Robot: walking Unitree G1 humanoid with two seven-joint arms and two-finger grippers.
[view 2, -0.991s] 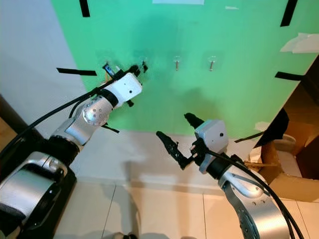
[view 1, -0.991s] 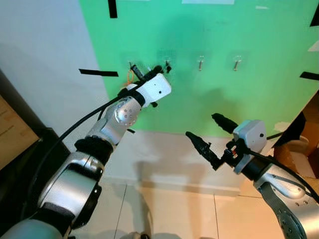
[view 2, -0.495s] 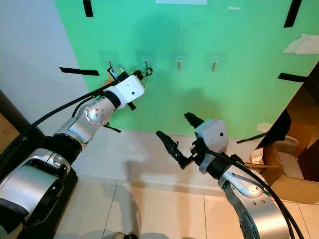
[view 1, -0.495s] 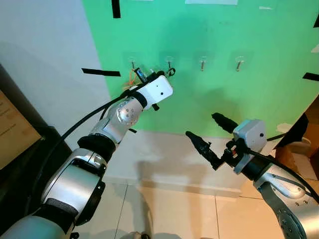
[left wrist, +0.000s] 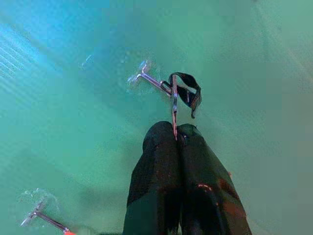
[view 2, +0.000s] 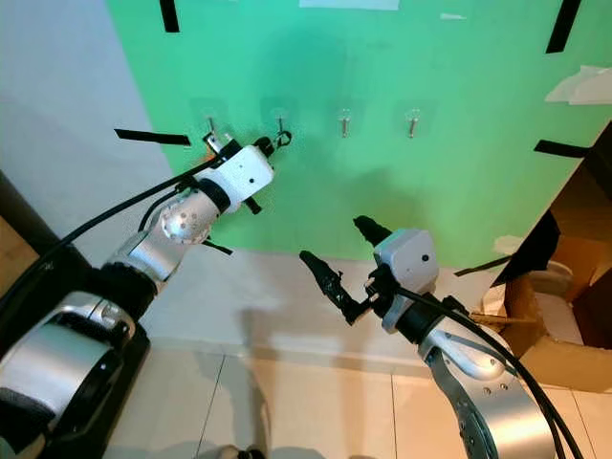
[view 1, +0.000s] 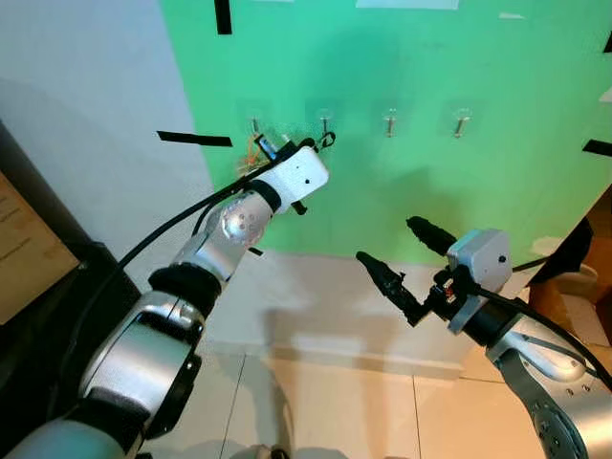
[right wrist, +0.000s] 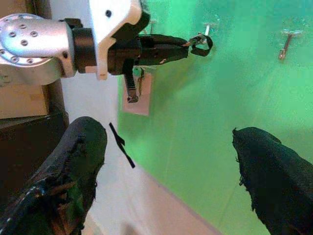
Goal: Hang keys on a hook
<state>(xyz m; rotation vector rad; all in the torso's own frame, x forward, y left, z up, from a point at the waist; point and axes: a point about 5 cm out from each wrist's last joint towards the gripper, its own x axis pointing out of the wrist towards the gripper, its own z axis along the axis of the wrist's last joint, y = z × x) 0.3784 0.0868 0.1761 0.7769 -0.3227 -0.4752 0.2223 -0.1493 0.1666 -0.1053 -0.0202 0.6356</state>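
Left gripper (left wrist: 175, 138) pinches keys (left wrist: 185, 93) at hook (left wrist: 151, 80).

Four hooks stand in one row on the wall panel (view 1: 478, 191). The left gripper (left wrist: 175, 139) is raised to the second hook from the left (view 1: 326, 123), and the key ring (left wrist: 186, 93) it pinches lies against this hook. The right gripper (view 1: 394, 256) is lower and to the right, well apart from the panel. A cardboard box (view 2: 535, 335) stands on the floor at the far right.
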